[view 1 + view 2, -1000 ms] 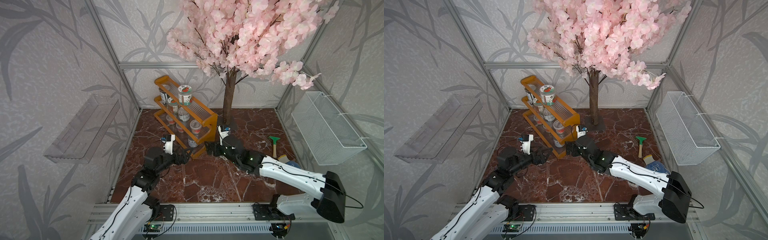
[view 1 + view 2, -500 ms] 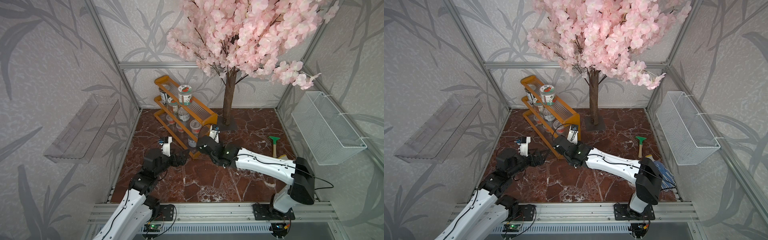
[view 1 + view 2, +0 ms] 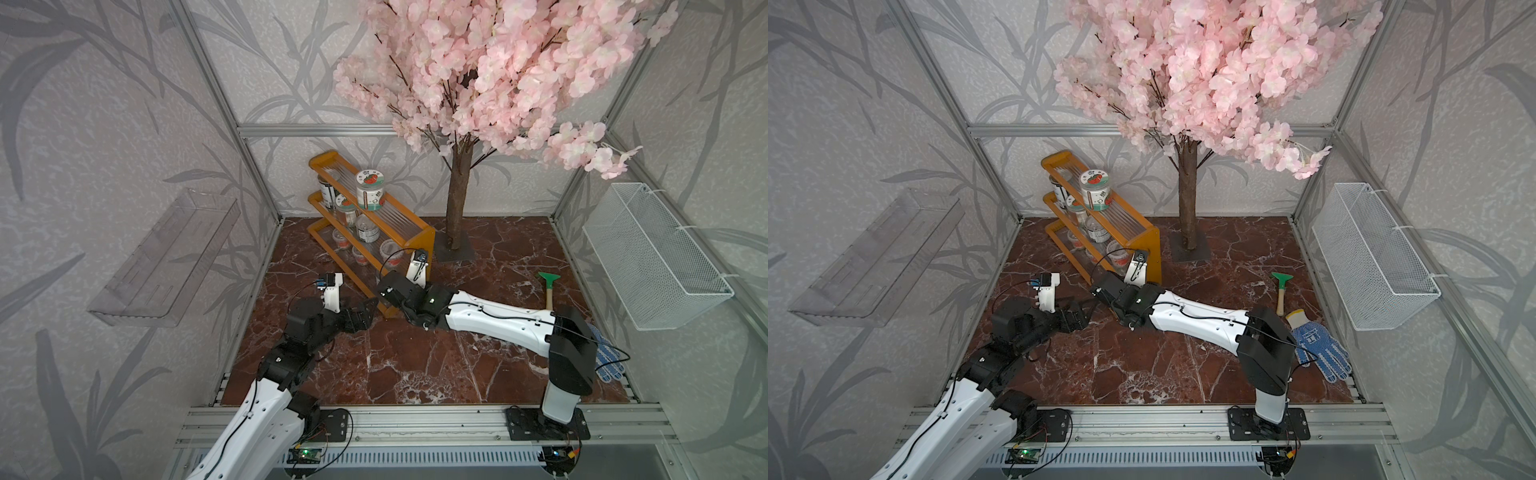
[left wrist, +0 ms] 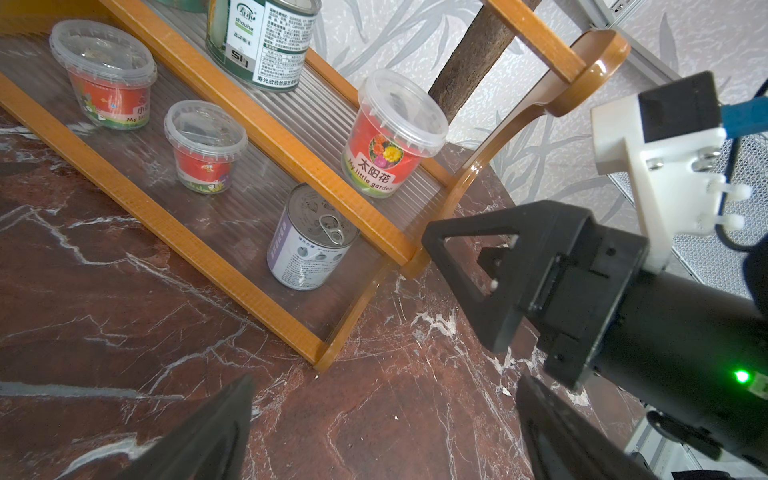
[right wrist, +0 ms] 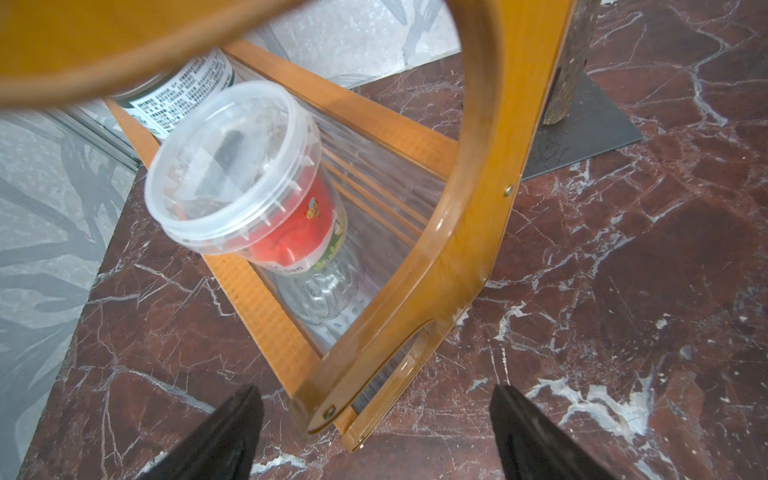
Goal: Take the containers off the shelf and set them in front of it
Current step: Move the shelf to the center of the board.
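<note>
The orange shelf [image 3: 422, 245] stands at the back left of the marble floor, and all the containers I see are on it. A tomato-lid jar [image 3: 369, 189] is on the top tier and a tin on the tier below. The left wrist view shows a flower-label cup [image 4: 390, 133], a green-label tin [image 4: 262, 37], two small cups [image 4: 205, 145] [image 4: 108, 75] and a grey tin [image 4: 311, 239]. My left gripper [image 3: 368, 313] hovers open over bare floor before the shelf's near corner. My right gripper [image 5: 374, 419] is open, with the foot of the shelf's end panel [image 5: 469, 257] between its fingers [image 5: 232, 432], untouched.
A blossom tree trunk [image 3: 457, 199] on a dark base plate stands just right of the shelf. A green scraper [image 3: 550, 282] and a blue-dotted glove [image 3: 1316, 345] lie at the right. A wire basket [image 3: 652, 253] and a clear tray [image 3: 166, 257] hang on the walls.
My right arm has moved a little left at the shelf's near end, its jaws narrowing a little. The left arm has barely moved.
</note>
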